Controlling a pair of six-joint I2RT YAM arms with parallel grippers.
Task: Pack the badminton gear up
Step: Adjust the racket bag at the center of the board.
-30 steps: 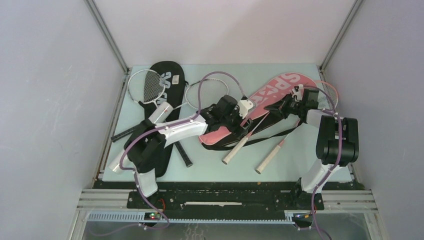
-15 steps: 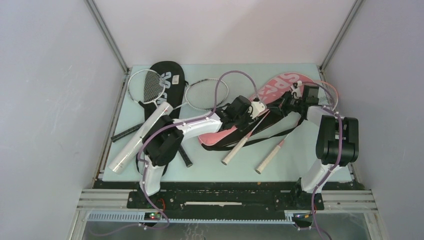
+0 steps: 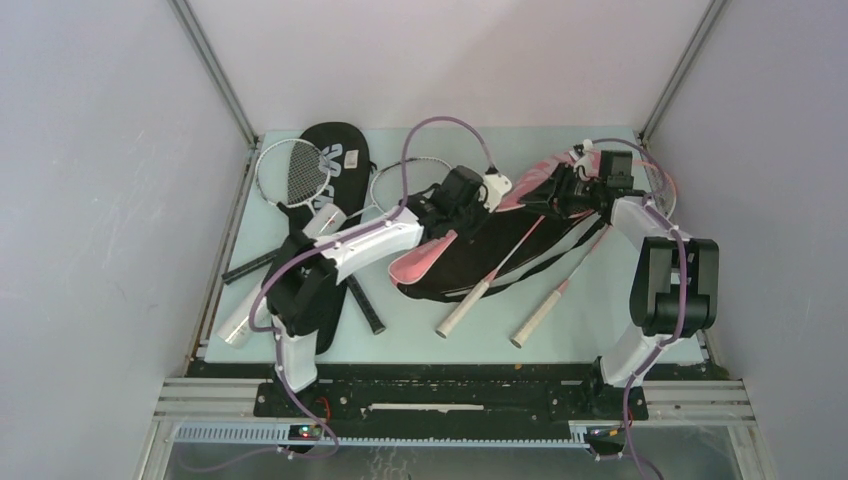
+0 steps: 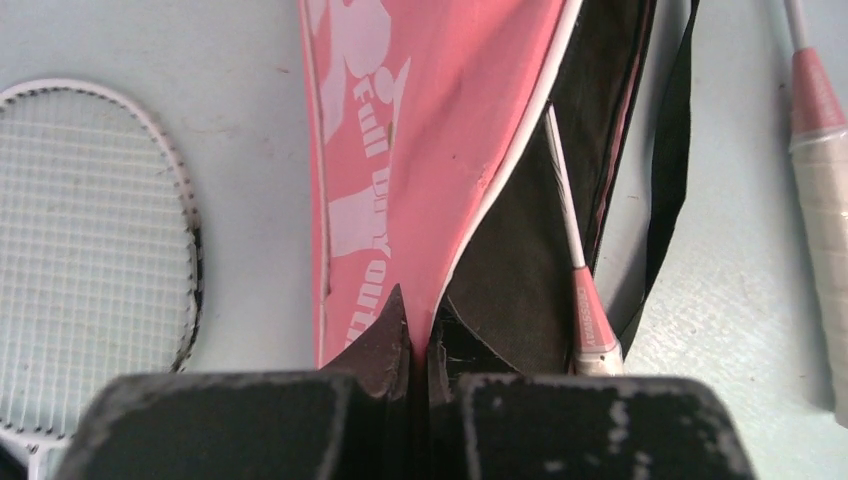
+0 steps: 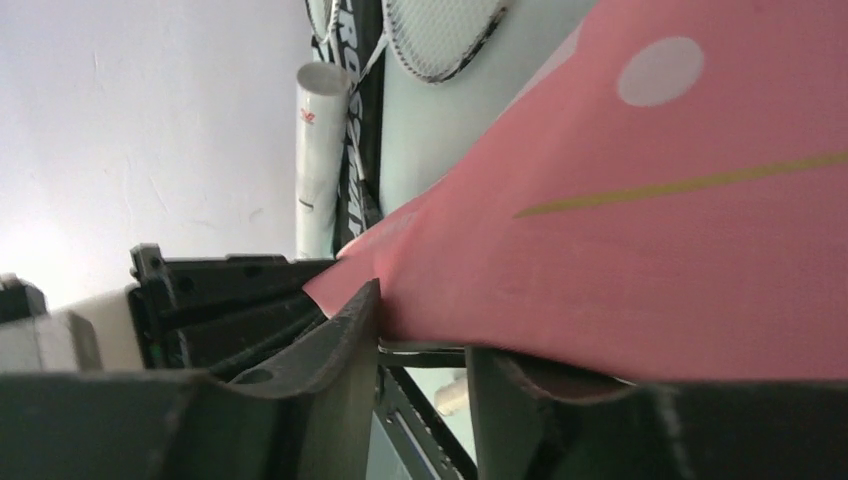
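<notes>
Lifted since a second ago, the pink cover [image 4: 420,110] now gapes open mid-table [image 3: 600,320], black lining showing, with a racket [image 4: 592,318] lying inside. My left gripper [image 4: 418,320] pinches its piped edge tight. My right gripper [image 5: 425,330] stands slightly parted, the flap lying across its tips.

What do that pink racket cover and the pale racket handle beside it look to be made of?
The pink cover looks like soft matte fabric, perhaps nylon: it folds, and its edge has white piping. The handle seems wrapped in matte grip tape: spiral seams show.
</notes>
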